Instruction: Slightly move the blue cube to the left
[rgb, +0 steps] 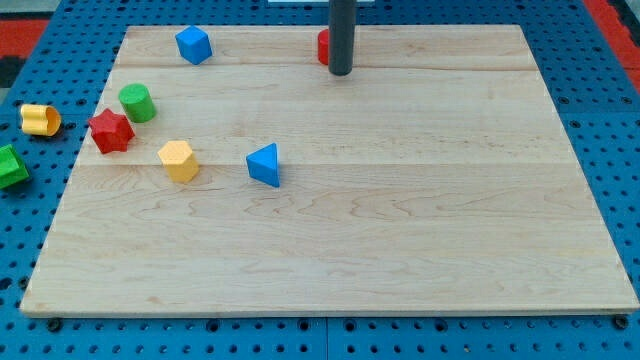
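While the dark rod comes down from the view's top, its upper part is cut off by the frame, and my tip (341, 73) sits near the top edge of the bench (400, 220). No jaws on this arm, only the rod, so there is no jaw state to tell. A red cylinder (323, 46) is partly hidden behind the rod. Blue cube (194, 44) sits near the top edge, well to the left of my tip, with bare board on its left up to the top-left corner. Green cylinder (137, 102), red star-like block (111, 131), yellow hexagonal block (179, 160) crowd the left side. Blue triangular block (265, 165) is just right of the yellow one. Off the board on the blue pegboard (40, 40): a yellow block (40, 120) and a green block (9, 166), cut by the left frame edge.
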